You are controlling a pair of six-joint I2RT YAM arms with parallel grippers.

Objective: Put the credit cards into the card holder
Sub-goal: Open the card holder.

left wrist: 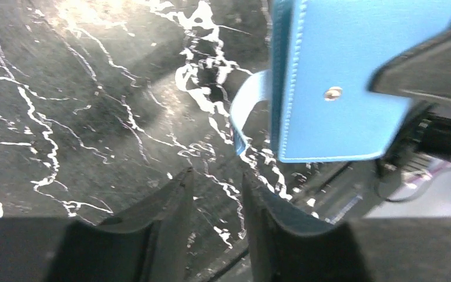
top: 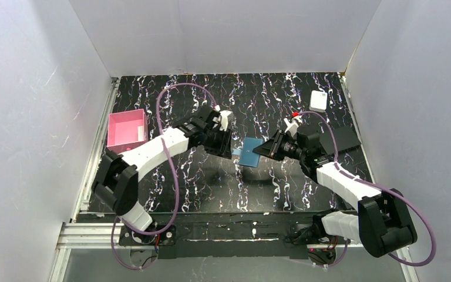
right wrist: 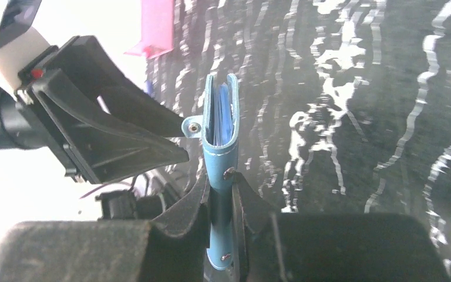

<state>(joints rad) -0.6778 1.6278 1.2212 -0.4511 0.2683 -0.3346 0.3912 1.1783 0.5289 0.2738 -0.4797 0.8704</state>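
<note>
Grip: right claw (right wrist: 219, 179) clamps card holder (right wrist: 219, 154) | left claw (left wrist: 217, 176) parted (wrist view)

Robot lab booth, white walls (top: 35, 106), marbled table (top: 258, 97)

A pink square tray (top: 127, 143) sits by the left edge of the black, white-veined table (top: 258, 100). A white box (top: 318, 100) lies far right, with a flat black rectangle (top: 343, 140) near it.
</note>
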